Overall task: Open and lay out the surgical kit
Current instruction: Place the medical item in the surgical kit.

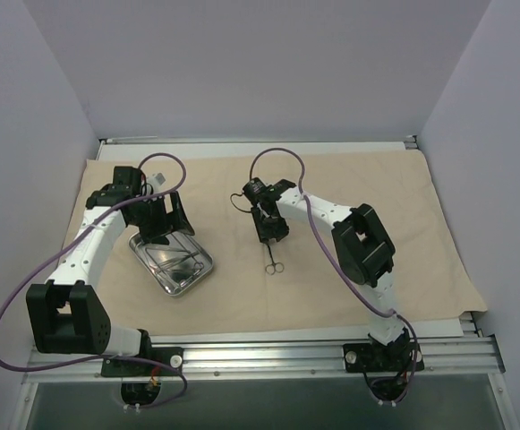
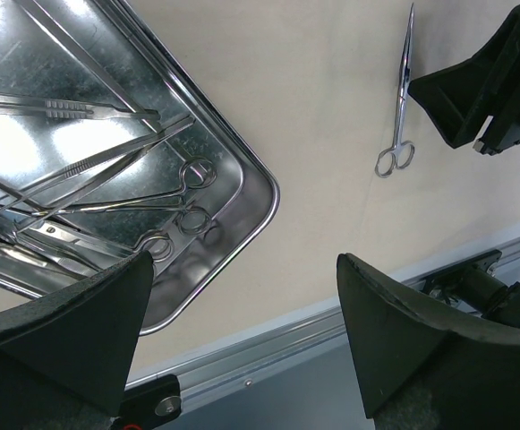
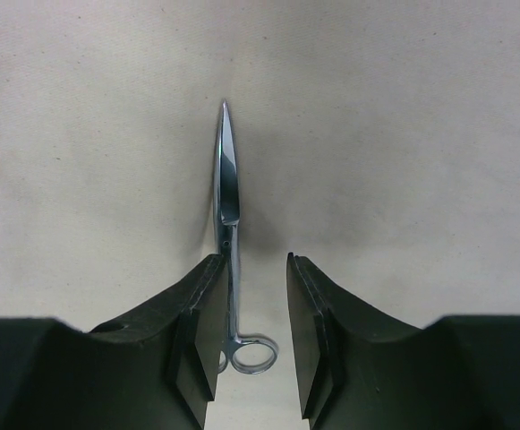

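**Top external.** The cloth wrap [image 1: 403,233] lies unfolded and flat across most of the table. The steel tray [image 1: 208,262] sits on it left of centre, turned diagonally. The left gripper [image 1: 163,226] hovers over the tray's far corner. The right gripper [image 1: 269,235] hangs over the scissors [image 1: 274,262], which lie on the cloth well apart from the tray, rings toward the arm bases.

**Left wrist.** Fingers are spread wide with nothing between them. Below them the tray holds the other instruments [image 2: 125,193]: ring-handled forceps and tweezers, crossed and overlapping.

**Right wrist.** Fingers are parted and near the scissors' pivot, well up from the rings. They are not pinching; contact with one pad cannot be confirmed.

**Handling (judgement).**
- The instruments are light, stiff, polished steel, so likely slick.
- They lie thin and flat, so the fingertips must reach down to the cloth.
- Best hold is across the shank near the pivot, away from the points.
- The tangled pieces may drag their neighbours.

**Surface, room.** The soft cloth is faintly creased and could ruck under a fingertip. An aluminium rail [image 1: 268,351] runs along the near edge. Plain pale walls stand on three sides.
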{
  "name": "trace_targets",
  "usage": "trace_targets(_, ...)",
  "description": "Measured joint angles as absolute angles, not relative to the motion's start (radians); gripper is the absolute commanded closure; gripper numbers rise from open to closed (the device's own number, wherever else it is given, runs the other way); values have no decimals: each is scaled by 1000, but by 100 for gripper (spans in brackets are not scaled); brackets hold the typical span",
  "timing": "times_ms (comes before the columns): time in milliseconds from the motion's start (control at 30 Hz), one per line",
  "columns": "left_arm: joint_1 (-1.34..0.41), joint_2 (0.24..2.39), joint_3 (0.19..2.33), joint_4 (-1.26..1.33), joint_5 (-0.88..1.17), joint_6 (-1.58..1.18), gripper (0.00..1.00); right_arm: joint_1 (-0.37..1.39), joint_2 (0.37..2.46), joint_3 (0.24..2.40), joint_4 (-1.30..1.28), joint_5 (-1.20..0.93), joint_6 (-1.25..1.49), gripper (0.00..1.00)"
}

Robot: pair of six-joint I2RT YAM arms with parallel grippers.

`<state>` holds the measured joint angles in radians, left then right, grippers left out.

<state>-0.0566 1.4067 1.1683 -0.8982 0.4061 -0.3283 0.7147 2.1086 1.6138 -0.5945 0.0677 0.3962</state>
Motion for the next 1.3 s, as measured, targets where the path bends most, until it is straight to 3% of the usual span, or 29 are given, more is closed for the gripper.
trace_targets(367, -56, 1407, 1168, -902, 407, -325, 8, 715, 2157, 1637, -572, 30, 414, 68)
trace_targets(567, -49, 1407, 1168, -916, 390, -325, 8, 714, 2158, 1639, -571, 22, 430, 75)
trace_targets(800, -49, 1409, 1168, -925, 386, -325, 8, 688, 2157, 1630, -566, -16, 487, 91)
trace_targets(933, -49, 1414, 1168, -933, 380, -327, 8, 676, 2149, 1616, -556, -41, 517, 92)
trace_targets(1033, -49, 1426, 1168, -944, 369, -334, 10, 673, 2148, 1614, -554, -46, 530, 80)
trace_targets(1067, -49, 1433, 1168, -952, 365, -340, 12, 673, 2147, 1614, -554, -46, 533, 65)
trace_targets(1167, -49, 1473, 1176, -996, 339, -379, 19, 674, 2146, 1624, -562, -55, 540, 47)
trace_targets(1300, -51, 1526, 1188, -1052, 286, -478, 21, 675, 2146, 1708, -666, -31, 525, 44)
